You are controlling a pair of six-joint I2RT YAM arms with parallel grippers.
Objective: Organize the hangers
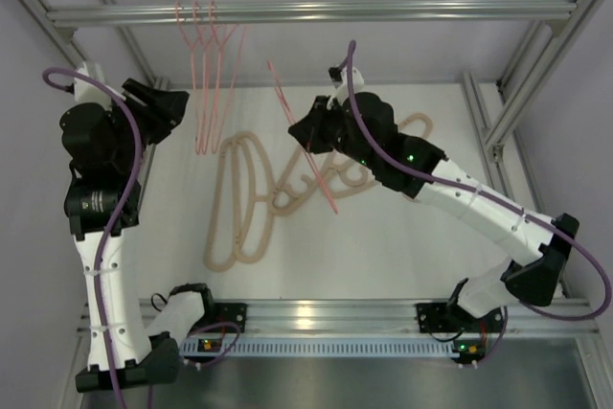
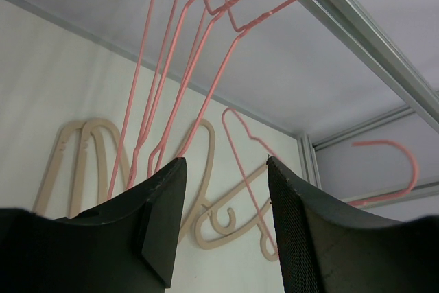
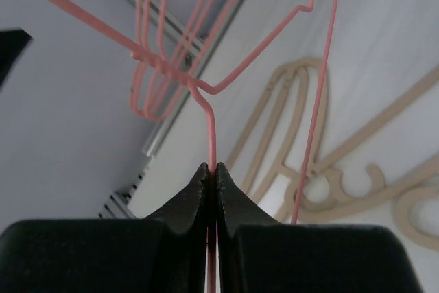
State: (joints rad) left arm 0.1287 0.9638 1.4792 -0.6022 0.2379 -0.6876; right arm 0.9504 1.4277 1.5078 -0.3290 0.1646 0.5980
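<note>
Three thin pink wire hangers hang by their hooks from the top rail; they also show in the left wrist view and the right wrist view. My right gripper is shut on the wire of another pink hanger and holds it tilted above the table, right of the hung ones. Several beige hangers lie flat on the white table, more of them under the right arm. My left gripper is open and empty, raised just left of the hung hangers, jaws wide apart.
The aluminium frame has posts at both sides and a front rail by the arm bases. The rail also crosses the upper right of the left wrist view. White table surface lies in front of the beige hangers.
</note>
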